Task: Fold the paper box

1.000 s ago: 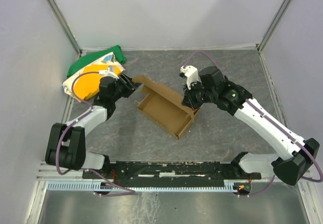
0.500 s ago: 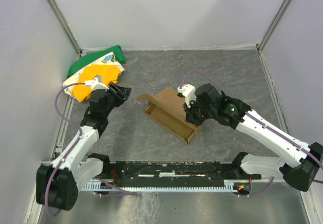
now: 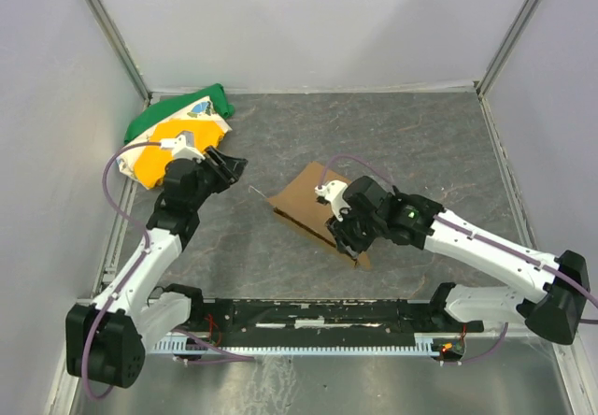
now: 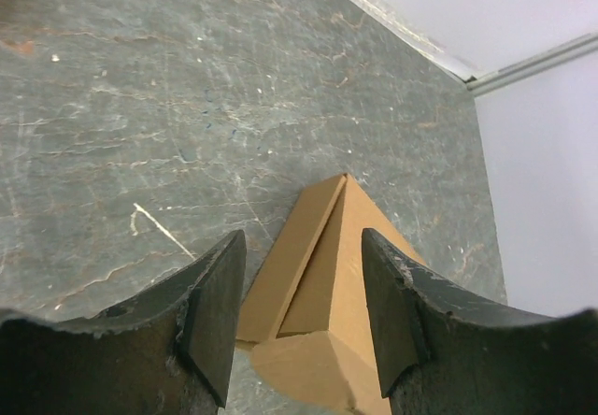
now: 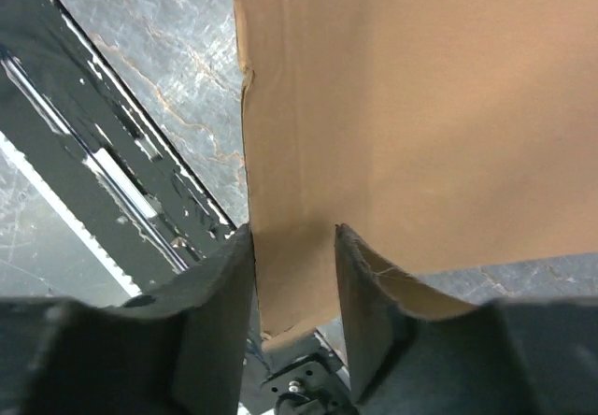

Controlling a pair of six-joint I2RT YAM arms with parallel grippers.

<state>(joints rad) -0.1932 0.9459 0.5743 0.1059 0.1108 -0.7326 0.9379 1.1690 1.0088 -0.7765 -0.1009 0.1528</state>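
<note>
The paper box (image 3: 304,195) is brown cardboard and lies low on the grey table, its lid panel facing up. My right gripper (image 3: 344,237) sits over the box's near right end. In the right wrist view the gripper (image 5: 292,233) has its jaws apart, and the flat cardboard panel (image 5: 420,107) shows in the gap between them. A curved flap edge runs past the right finger (image 5: 369,312). My left gripper (image 3: 232,164) hovers left of the box, open and holding nothing. In the left wrist view the box (image 4: 327,275) lies beyond the open left gripper (image 4: 301,237), apart from it.
A green, yellow and white cloth bundle (image 3: 177,130) lies at the back left against the wall. The black mounting rail (image 3: 308,317) runs along the near edge, close to the box's near end. Pale walls enclose the table on three sides.
The box has come down from a raised, open tray shape to lying low, its panel folded over. My right gripper moved nearer with it and its jaws parted. The left gripper drew back.
</note>
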